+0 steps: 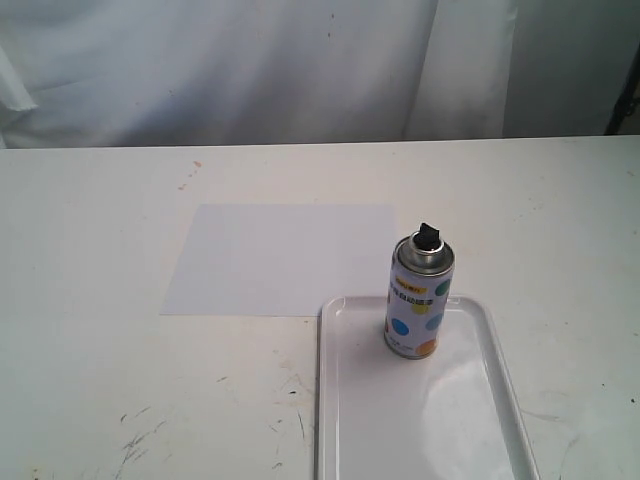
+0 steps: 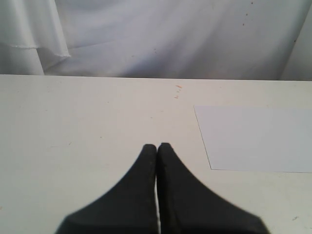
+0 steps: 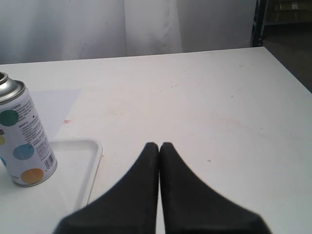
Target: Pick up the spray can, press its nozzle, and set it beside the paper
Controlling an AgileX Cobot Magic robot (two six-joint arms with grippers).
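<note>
The spray can (image 1: 419, 299) stands upright at the far end of a glossy white tray (image 1: 347, 420), its black nozzle (image 1: 428, 236) on top of the silver shoulder. The white paper (image 1: 283, 258) lies flat on the table just left of and behind the can. Neither gripper appears in the exterior view. In the left wrist view my left gripper (image 2: 157, 146) is shut with nothing in it, over bare table left of the paper (image 2: 258, 139). My right gripper (image 3: 159, 145) is shut and empty, to the right of the can (image 3: 22, 139) and the tray (image 3: 92, 163).
A white cloth backdrop (image 1: 300, 60) hangs behind the table's far edge. The white tabletop (image 1: 90, 250) has scuff marks near its front left. In the right wrist view the table's right edge (image 3: 287, 68) shows with dark space beyond.
</note>
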